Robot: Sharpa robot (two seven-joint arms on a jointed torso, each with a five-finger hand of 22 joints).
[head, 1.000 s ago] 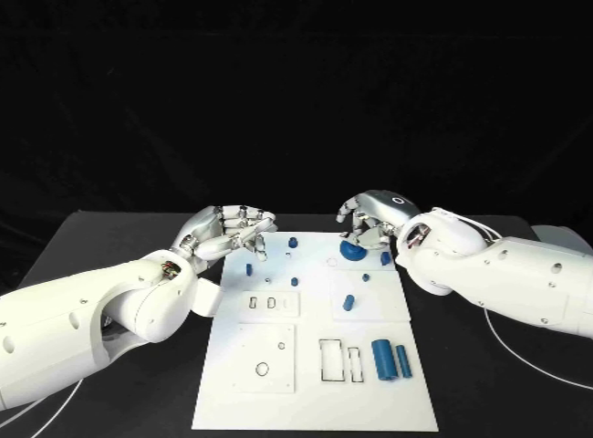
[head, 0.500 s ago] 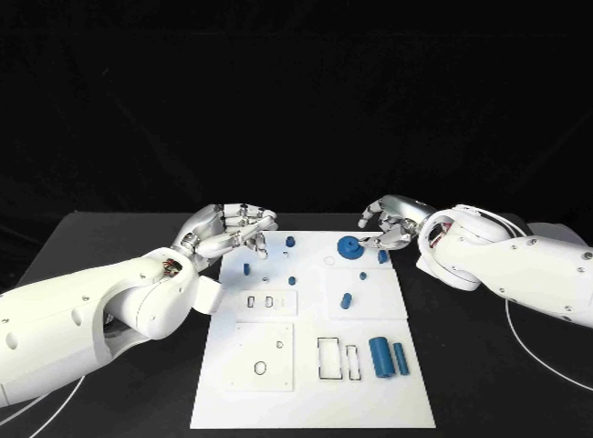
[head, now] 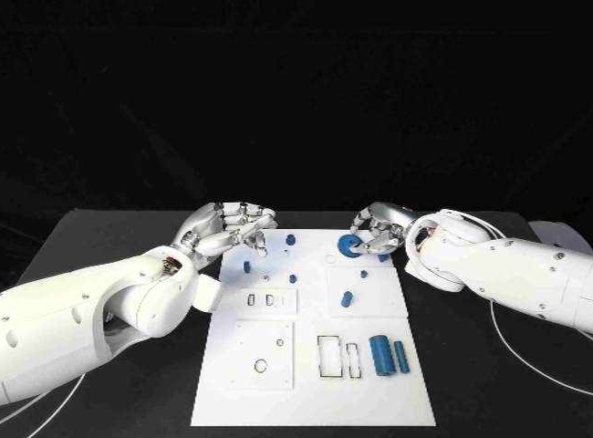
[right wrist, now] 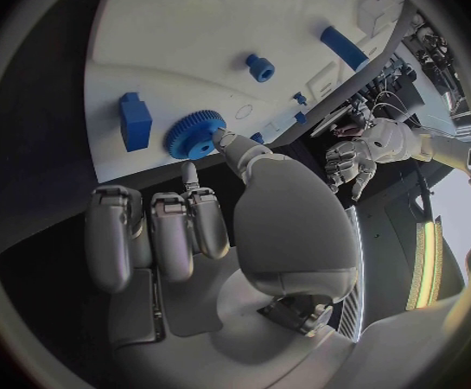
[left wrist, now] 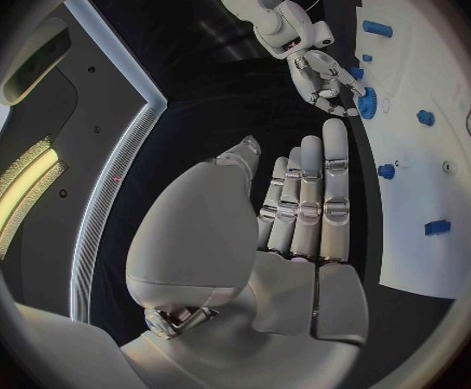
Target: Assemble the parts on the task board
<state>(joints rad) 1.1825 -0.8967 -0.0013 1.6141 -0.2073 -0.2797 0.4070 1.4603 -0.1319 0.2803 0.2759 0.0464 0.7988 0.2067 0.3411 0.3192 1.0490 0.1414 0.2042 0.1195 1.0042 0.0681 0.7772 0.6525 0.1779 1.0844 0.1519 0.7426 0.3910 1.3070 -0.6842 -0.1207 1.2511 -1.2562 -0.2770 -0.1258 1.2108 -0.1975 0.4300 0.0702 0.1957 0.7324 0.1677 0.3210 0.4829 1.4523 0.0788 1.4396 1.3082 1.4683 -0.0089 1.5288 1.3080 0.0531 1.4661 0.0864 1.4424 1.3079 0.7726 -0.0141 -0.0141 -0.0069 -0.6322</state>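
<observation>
- I am seeing my right hand (head: 379, 230) sitting at the far right corner of the task board (head: 317, 383), with a fingertip (right wrist: 226, 138) touching the rim of the blue gear (right wrist: 193, 133); the other fingers are curled in toward the palm and nothing is clamped in them.
- The blue gear is lying flat on the board right in front of that hand, and a blue block (right wrist: 135, 119) is lying just beside the gear.
- A small blue knob (right wrist: 260, 66) is standing on the board beyond the gear from my right hand, and a long blue bar (right wrist: 343, 47) is lying further out still.
- My left hand (head: 231, 228) is hovering at the far left corner of the board, over the white surface just inside the board's edge; its fingers are lying straight and close together and it is holding nothing.
- Small blue pegs (head: 246, 267) are standing on the board just inboard of the left hand.
- Well back from both hands, at the near right of the board, a thick blue cylinder (head: 382, 356) and a thinner blue pin (head: 402, 357) are lying side by side next to two rectangular slots (head: 331, 357).
</observation>
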